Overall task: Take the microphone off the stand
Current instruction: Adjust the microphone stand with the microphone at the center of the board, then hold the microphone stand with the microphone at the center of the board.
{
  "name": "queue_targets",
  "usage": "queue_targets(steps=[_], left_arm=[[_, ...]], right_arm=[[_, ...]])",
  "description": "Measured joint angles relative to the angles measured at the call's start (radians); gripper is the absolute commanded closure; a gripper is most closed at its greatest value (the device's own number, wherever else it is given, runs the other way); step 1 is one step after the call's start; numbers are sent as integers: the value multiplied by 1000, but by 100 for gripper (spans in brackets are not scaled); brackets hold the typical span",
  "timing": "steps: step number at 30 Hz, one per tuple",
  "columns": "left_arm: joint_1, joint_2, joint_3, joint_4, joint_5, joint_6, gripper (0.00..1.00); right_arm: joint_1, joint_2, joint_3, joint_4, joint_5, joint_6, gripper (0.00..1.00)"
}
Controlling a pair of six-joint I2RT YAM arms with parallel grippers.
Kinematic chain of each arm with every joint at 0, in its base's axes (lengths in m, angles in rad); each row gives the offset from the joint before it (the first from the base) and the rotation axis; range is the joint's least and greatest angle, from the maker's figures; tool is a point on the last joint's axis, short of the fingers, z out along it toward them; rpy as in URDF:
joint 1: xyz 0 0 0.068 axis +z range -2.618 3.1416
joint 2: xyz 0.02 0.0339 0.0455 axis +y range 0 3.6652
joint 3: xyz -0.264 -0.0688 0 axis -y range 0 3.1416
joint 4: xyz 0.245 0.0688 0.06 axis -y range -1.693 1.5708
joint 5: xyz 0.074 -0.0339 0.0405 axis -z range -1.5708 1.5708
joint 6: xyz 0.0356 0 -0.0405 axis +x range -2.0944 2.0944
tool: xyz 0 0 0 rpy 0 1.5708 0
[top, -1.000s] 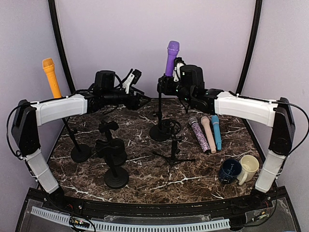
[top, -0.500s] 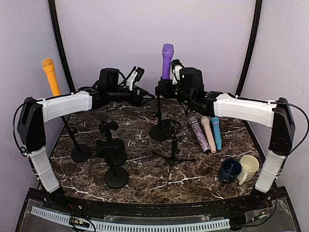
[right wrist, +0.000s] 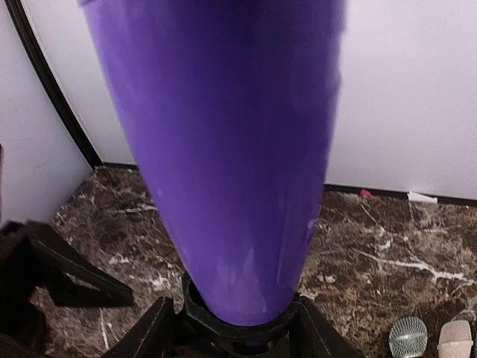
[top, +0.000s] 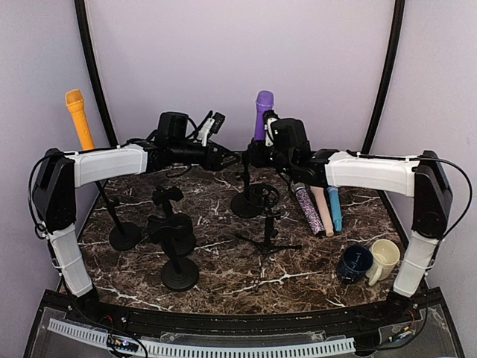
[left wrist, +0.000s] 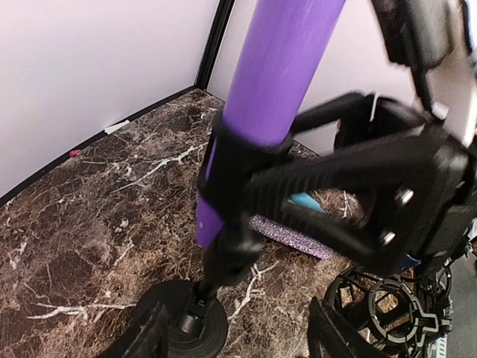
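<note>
While looking from above, can see purple microphone (top: 262,112) upright on the stand (top: 247,175), head up, butt end seated in the clip. Not lifted out yet.

Got right gripper (right wrist: 235,332) around the stand's clip at the mic's lower end, reaching in from the stand's right. From the right wrist cam, see fingers (right wrist: 153,332) on either side of the clip. Same from the left wrist cam: black finger beside the clip.

Got left gripper (left wrist: 238,339) just left of the stand, level with the upper pole. Fingers (left wrist: 141,339) spread wide, gripping nothing. Can see the stand's pole and round base in the gap, further on. Can't tell whether touching the pole.

Right of the stand, flat on the marble table (top: 223,280): glitter microphone (top: 309,207), pink microphone (top: 321,205), blue microphone (top: 334,203), side by side, heads toward the back.

Further right and nearer than the stand: dark blue cup (top: 355,262) beside cream cup (top: 384,257).

Just in front of the stand: small tripod (top: 268,242).

Front-left of the stand: front empty stand (top: 179,276) and second empty stand (top: 173,231).

Well left of the stand: orange microphone (top: 78,119), tilted up on its own holder.
</note>
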Motion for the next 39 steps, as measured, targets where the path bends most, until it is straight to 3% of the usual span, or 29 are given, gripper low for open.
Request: queue_targets(steps=[12,19,23,32,39], left_arm=[[0,0,1,36,16,-32,34],[0,0,2,34,16,-33,34],[-9,5,32,-4,-29,8,33],[-53,96,191,-102,-127,111,31],[-66,192,254,-164,-148,154,33]], right_arm=[[0,27,-74,-93,3,15,44],[0,26,-74,-92,-13,26,21],[-1,-2,-92,-93,-18,36,13],[-61,-222,-191,-85,-40,61,5],[-155,-262,-190,-78,-214,63,2]])
